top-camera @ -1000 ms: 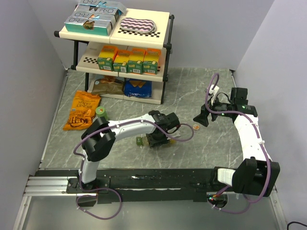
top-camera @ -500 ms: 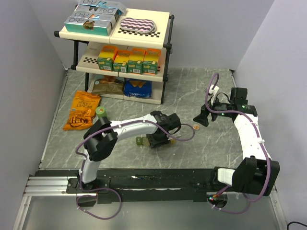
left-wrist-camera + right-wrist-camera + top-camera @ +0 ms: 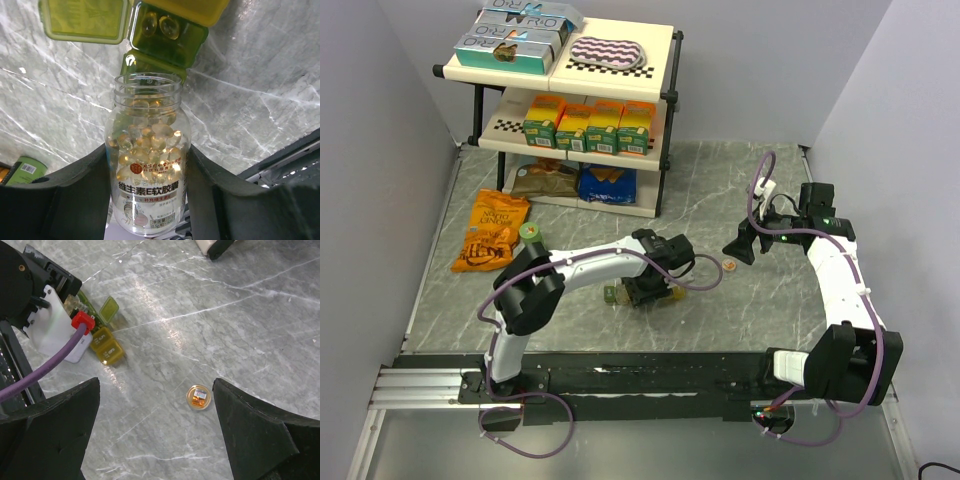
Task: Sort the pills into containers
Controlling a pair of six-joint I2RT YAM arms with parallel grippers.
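Left wrist: left gripper [image 3: 147, 172] is clenched on a clear plastic bottle [image 3: 148, 197] with a white label. It is uncapped and packed with amber softgel capsules [image 3: 150, 140]. The bottle mouth points at the narrow translucent green-to-yellow plastic pill strip [image 3: 167, 37], right over one compartment; can't tell if they touch. The next compartment along is open with two capsules inside. Two lids are flipped back.

Top external: the pill strip [image 3: 614, 294] lies flat under the left gripper [image 3: 650, 287]. Its long axis runs roughly parallel to the table's near edge. The dark green end pokes out to the left; the yellow end is to the right, mostly hidden by the wrist.

Room around the strip:
- Near side: a narrow band of grey marble table [image 3: 750, 310], then the black base rail [image 3: 650, 365].
- Right: open marble, with one small round orange disc [image 3: 728, 265] lying flat.
- Beyond the disc: right gripper [image 3: 742, 245], jaws spread wide, nothing in them, hovering. In the right wrist view the disc [image 3: 198, 397] sits below, between the fingers of the right gripper [image 3: 155, 440].
- Far side: open marble up to a cream three-tier shelf [image 3: 658, 45].
- Far-left: a green cylindrical bottle [image 3: 531, 233] standing upright beside a flat orange snack bag [image 3: 492, 230], both well apart from the strip.
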